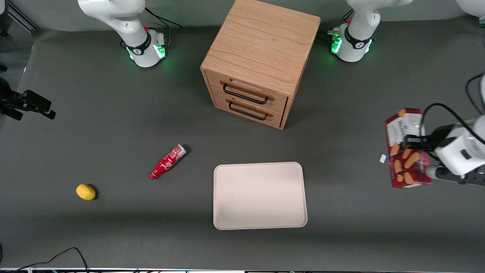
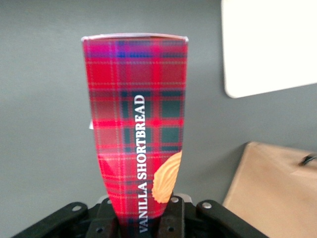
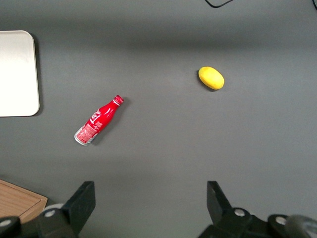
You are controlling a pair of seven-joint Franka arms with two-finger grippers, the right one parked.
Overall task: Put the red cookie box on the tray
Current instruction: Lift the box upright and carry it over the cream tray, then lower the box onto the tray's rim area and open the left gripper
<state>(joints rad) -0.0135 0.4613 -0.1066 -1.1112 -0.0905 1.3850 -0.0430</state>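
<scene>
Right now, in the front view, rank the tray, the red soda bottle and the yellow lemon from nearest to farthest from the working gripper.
The gripper holds the red cookie box above the table at the working arm's end.
1. Tray: nearest, mid-table, nothing on it.
2. Red soda bottle: lying on its side, toward the parked arm's end.
3. Yellow lemon: farthest, closest to the parked arm's end.

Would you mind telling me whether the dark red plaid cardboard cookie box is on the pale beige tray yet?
Not yet. The gripper holds the red cookie box above the table, toward the working arm's end; the tray lies bare.
</scene>
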